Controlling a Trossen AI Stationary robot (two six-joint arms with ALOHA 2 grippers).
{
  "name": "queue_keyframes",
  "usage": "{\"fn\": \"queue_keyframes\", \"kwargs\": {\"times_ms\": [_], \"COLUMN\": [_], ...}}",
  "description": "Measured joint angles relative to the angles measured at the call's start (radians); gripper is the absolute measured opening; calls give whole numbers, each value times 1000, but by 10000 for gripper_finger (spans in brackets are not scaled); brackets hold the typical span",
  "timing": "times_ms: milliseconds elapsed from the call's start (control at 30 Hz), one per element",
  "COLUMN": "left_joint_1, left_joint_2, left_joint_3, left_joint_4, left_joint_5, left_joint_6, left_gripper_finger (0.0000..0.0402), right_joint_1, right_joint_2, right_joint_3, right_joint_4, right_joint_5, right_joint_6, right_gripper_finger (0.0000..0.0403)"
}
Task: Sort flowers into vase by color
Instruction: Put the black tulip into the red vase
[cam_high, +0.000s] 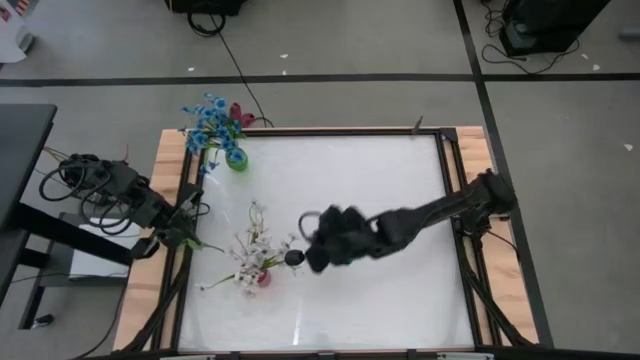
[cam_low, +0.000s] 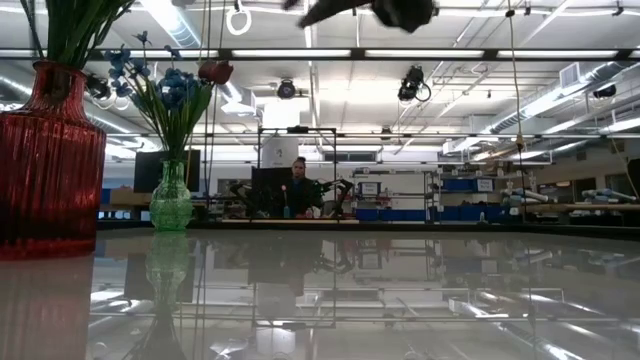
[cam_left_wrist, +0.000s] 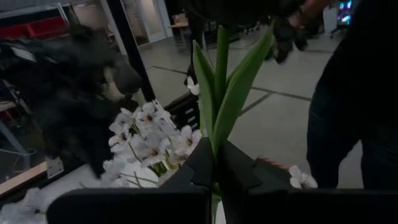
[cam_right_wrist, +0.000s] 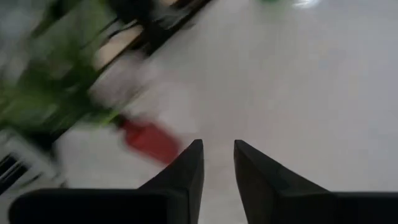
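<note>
Seen from above: white table (cam_high: 400, 200) carrying 2 vases. Green glass vase (cam_high: 236, 159) near the far left corner, filled with blue flowers (cam_high: 207, 118) plus 1 dark red head (cam_high: 240, 113). Red vase (cam_high: 262, 277) nearer the middle left, holding white flowers (cam_high: 252, 250) on thin green stems. Right hand (cam_high: 318, 245) stretched across the middle of the table, hovering just beside the red vase; fingers (cam_right_wrist: 189, 171) parted with a narrow gap, nothing between them, red vase (cam_right_wrist: 148, 140) blurred ahead on the white surface. Left hand (cam_high: 178, 232) parked at the table's left edge, clamped shut on a flower stem with long green leaves (cam_left_wrist: 225, 87) rising straight from between its fingers (cam_left_wrist: 202, 168); white flowers (cam_left_wrist: 149, 134) close behind them. In the low view: red vase (cam_low: 48, 160) at the near left, green glass vase (cam_low: 171, 205) farther back with blue flowers (cam_low: 165, 88), a person (cam_low: 298, 188) far off in the room beyond. Dark trouser leg of another person (cam_left_wrist: 348, 118) standing near the table in the left wrist view.
</note>
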Motion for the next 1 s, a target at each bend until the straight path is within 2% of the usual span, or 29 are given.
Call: {"fn": "queue_keyframes", "kwargs": {"times_ms": [100, 233, 400, 500, 567, 633, 700, 867, 1000], "left_joint_1": [0, 1, 11, 20, 24, 29, 30, 30, 30], "left_joint_2": [6, 14, 22, 46, 63, 82, 107, 183, 238], "left_joint_3": [0, 30, 129, 173, 192, 207, 218, 221, 221], "left_joint_4": [16, 2, 0, -29, -28, -27, -13, 111, 201], "left_joint_5": [-11, -96, -280, -351, -400, -453, -519, -634, -680], "left_joint_6": [-10, -41, -85, -122, -152, -181, -201, -141, -85], "left_gripper_finger": [15, 15, 15, 15, 15, 15, 15, 16, 16], "right_joint_1": [22, 15, 12, 14, 14, 12, 0, -63, -133], "right_joint_2": [56, 115, 69, 9, -36, -81, -115, -136, -137], "right_joint_3": [-39, -31, 11, 31, 35, 36, 38, 38, 38], "right_joint_4": [177, 206, 103, -58, -106, -90, -8, 290, 461], "right_joint_5": [-78, -86, 87, 211, 299, 367, 370, 229, 93], "right_joint_6": [-68, -37, 33, 112, 114, 30, -129, -567, -769], "right_gripper_finger": [116, 136, 135, 134, 134, 134, 134, 135, 135]}}
